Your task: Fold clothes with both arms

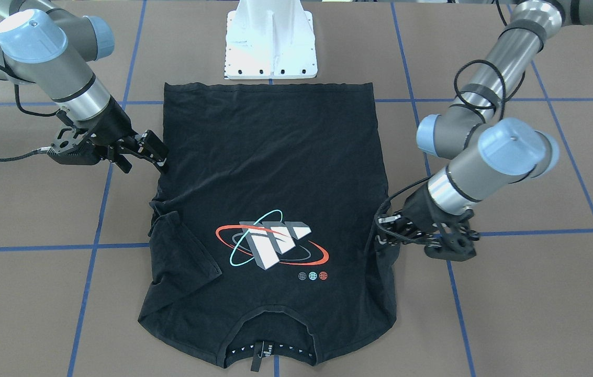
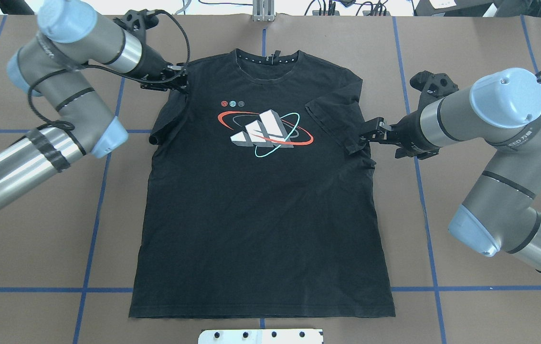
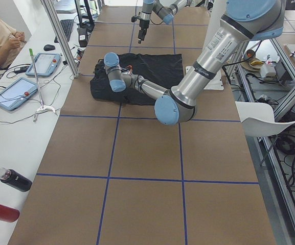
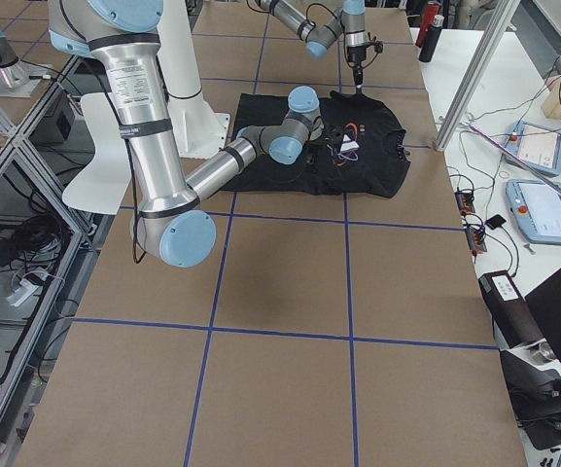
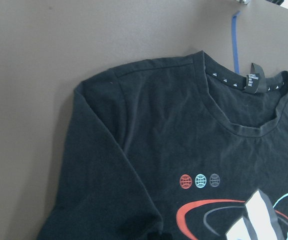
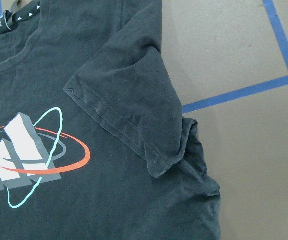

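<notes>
The brown counter [image 2: 36, 229] has blue tape lines [image 2: 36, 289] that cut it into big squares. A black T-shirt [image 2: 260, 215] lies flat in the middle, picture side up. Its collar points to the far edge. Its bottom hem is just beside the white base [image 2: 260, 336] at the near edge.

Seen from overhead, the left gripper [image 2: 178, 80] pointed inward at upper left, the right gripper [image 2: 365, 137] at mid-right; jaw spacing was unclear.
</notes>
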Motion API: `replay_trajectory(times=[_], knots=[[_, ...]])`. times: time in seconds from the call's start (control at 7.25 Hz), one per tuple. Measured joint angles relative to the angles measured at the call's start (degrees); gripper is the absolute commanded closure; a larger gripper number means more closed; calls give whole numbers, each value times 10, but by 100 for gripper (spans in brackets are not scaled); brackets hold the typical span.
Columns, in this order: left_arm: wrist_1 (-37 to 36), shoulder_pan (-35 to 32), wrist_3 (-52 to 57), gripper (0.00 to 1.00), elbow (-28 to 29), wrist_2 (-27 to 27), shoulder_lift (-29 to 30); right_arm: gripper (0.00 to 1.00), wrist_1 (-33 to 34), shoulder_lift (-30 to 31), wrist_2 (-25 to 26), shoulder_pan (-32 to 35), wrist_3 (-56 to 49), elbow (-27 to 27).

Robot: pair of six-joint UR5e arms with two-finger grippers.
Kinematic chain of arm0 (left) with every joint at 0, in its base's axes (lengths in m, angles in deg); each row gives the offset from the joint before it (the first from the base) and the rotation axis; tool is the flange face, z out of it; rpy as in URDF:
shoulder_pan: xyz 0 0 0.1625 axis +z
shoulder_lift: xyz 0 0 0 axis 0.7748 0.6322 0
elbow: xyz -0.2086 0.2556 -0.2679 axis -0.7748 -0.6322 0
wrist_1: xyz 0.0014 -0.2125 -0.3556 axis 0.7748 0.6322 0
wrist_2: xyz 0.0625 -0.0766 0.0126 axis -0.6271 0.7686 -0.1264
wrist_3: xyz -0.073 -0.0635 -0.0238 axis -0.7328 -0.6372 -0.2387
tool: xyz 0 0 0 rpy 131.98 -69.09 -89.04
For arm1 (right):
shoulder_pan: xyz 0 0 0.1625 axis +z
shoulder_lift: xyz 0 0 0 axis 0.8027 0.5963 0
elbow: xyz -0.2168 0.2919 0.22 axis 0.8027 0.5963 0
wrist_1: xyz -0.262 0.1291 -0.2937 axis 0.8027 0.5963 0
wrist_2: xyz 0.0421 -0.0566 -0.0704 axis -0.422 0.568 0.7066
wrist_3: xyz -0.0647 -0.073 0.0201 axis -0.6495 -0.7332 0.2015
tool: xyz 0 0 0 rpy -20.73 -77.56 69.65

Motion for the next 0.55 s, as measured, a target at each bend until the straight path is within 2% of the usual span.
replay_trajectory(times=[0.28, 0.41, 0.55], knots=[[0, 13, -19, 100, 56, -37, 48, 2, 1, 0, 0, 0, 0, 1], [2, 21, -22, 29, 66, -52, 56, 1, 1, -1, 1, 0, 0, 2], [3, 26, -23, 8, 69, -59, 58, 0, 1, -2, 1, -1, 1, 3]])
